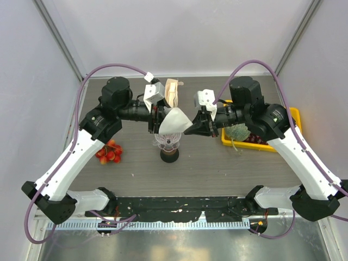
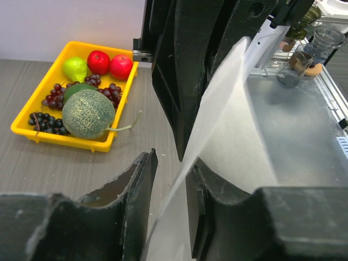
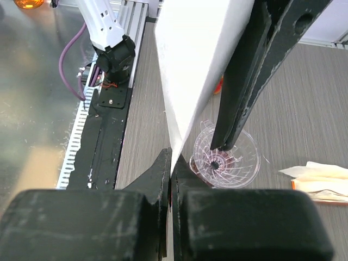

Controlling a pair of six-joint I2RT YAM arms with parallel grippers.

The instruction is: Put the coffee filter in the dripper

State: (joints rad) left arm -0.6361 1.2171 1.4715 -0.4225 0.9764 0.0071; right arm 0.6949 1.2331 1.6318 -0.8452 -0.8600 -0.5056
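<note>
Filter [image 1: 175, 120], pinched by right claw [image 1: 188, 129] above dripper [image 1: 167, 142], needs spreading, then centred lowering; left claw [image 1: 157, 123] straddles it, grip unclear.

My overhead camera looks down from well above the clear ribbed funnel-shaped dripper [image 1: 166, 142]. My right wrist camera sits close above it; both show it. My left wrist camera faces sideways beyond it, toward the yellow plastic fruit tray [image 2: 65, 142].

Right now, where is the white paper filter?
In the top view the coffee filter hangs mid-table between the left gripper and the right gripper, which pinches it, just above the clear dripper.
</note>
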